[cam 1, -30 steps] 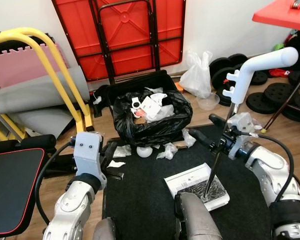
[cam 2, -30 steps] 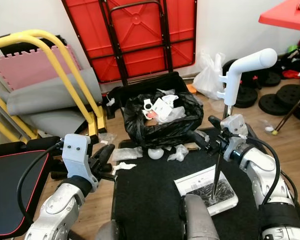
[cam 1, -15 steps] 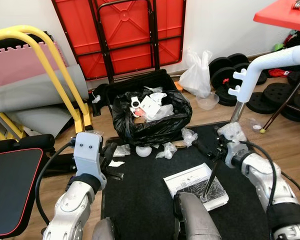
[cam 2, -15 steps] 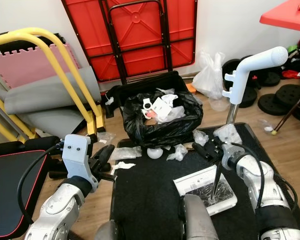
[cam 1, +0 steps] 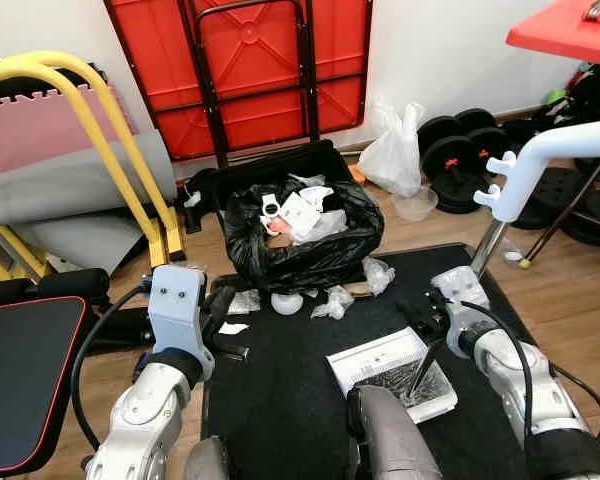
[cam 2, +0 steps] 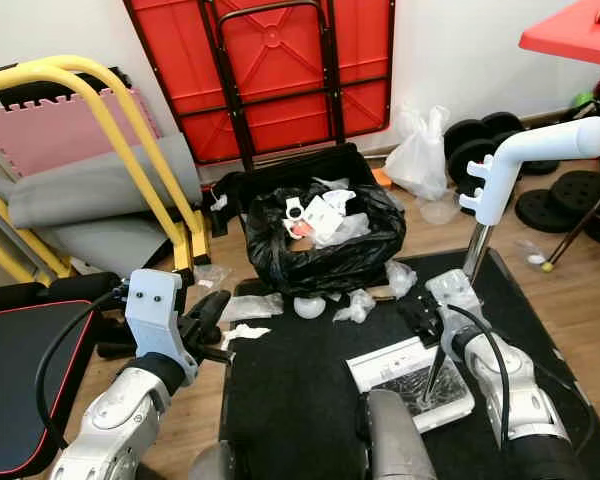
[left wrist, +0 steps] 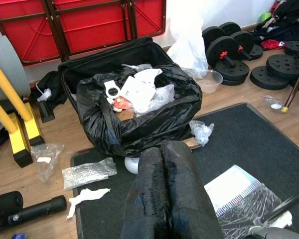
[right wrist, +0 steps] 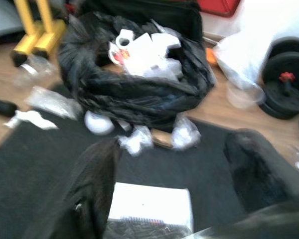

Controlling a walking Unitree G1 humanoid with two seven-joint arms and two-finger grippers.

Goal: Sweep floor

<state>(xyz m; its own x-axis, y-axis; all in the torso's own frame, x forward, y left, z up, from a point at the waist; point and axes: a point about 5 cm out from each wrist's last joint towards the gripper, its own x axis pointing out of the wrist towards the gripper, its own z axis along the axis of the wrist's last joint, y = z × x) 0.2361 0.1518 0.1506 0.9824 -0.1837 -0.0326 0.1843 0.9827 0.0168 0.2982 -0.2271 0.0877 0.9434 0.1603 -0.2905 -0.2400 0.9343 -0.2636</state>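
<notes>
- Lowered since a second ago, my right gripper point(cam 1: 427, 318) sits right of centre over the black mat point(cam 1: 280, 400); the dustpan's handle leans further right.
- Crinkled black trash bag point(cam 1: 300, 245) bulges at upper centre.
- White dustpan point(cam 1: 390, 370), flat and rectangular, lies just below my right gripper, whose fingers spread around the thin metal shaft.
- My left gripper point(left wrist: 164, 194) has its fingers pressed together.

Silver arms (black cables, claws)

Right wrist view blurred throughout.
</notes>
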